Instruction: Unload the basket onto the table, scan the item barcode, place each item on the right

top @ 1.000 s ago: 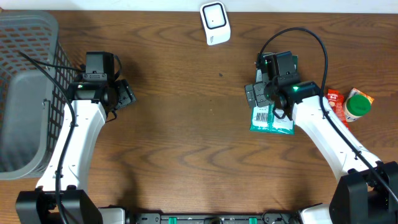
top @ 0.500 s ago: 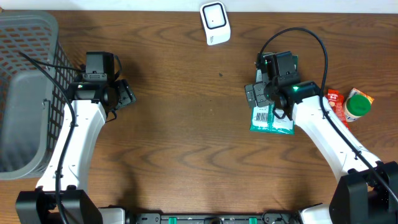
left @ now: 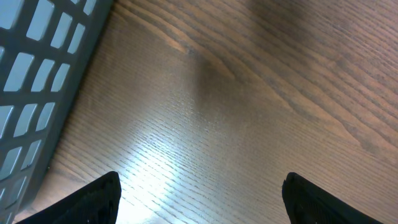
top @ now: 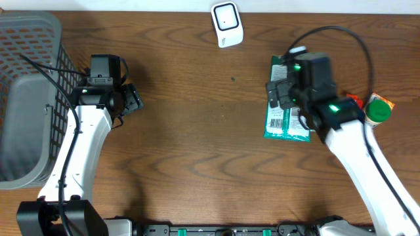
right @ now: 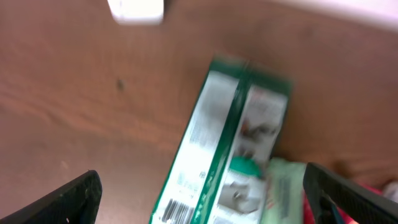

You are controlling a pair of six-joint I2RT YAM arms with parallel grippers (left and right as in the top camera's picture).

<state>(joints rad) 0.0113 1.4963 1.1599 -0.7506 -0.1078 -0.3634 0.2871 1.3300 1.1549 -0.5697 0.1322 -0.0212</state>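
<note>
Beneath the right gripper [top: 277,96] the packet [top: 286,126] was found flat on the table [top: 197,144], not taken up. Over the last second the right arm had been raised and carried toward the packet's far end, while the packet itself had not been shifted. The jaws had been kept spread wide throughout, and nothing was held between them. From this it was judged that no grasp had yet been made and the scan was not begun: the packet would have to be picked up and its barcode [top: 277,120] brought to the scanner [top: 227,25], which lay well ahead of the fingers and to their left. The left gripper [top: 130,99] had been left where it was, released and empty, with the basket [top: 39,46] at its left side.

By the right wrist view, though smeared by motion, the packet was shown under the gap between the open fingers, neither finger closed upon it, with the barcode nearest the wrist; overhead, this was partly masked by the gripper's own body. Only overhead were the jar [top: 377,111] and red packet [top: 354,103] shown clearly, just right of the right wrist, along with the whole stretch from packet to scanner. Nothing but bare wood and basket wall was given by the left wrist view.
</note>
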